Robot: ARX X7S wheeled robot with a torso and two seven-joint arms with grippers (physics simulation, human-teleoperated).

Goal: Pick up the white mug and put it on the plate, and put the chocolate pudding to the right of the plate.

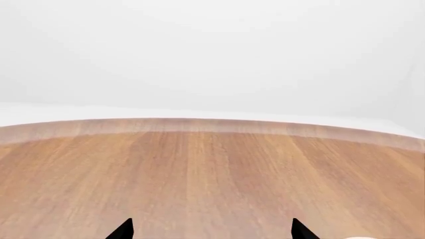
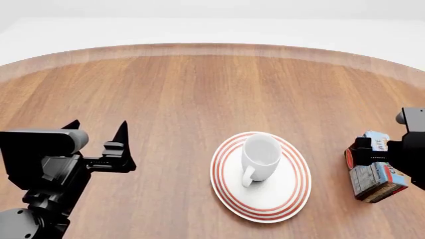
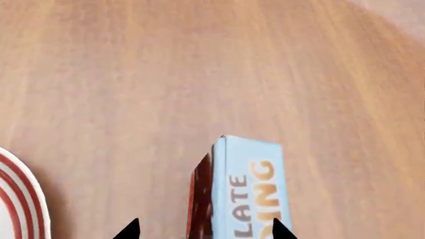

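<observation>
The white mug (image 2: 260, 154) stands upright on the plate (image 2: 229, 199), handle toward me. The chocolate pudding (image 2: 375, 177) lies on the wood to the right of the plate, a gap between them. My right gripper (image 3: 204, 230) is open around the pudding (image 3: 249, 189): one fingertip overlaps its light blue face, the other stands clear of its brown side. The plate's red-ringed rim (image 3: 20, 199) shows at the edge of the right wrist view. My left gripper (image 2: 97, 124) is open and empty, well left of the plate. In its own view the left gripper (image 1: 212, 230) sees wood, the white beyond the table's edge and a bit of a white object at the bottom right.
Everything rests on a round wooden table (image 2: 166, 89) whose curved far edge (image 2: 212, 47) meets a white floor beyond. The right arm's black body (image 2: 408, 149) covers part of the carton in the head view.
</observation>
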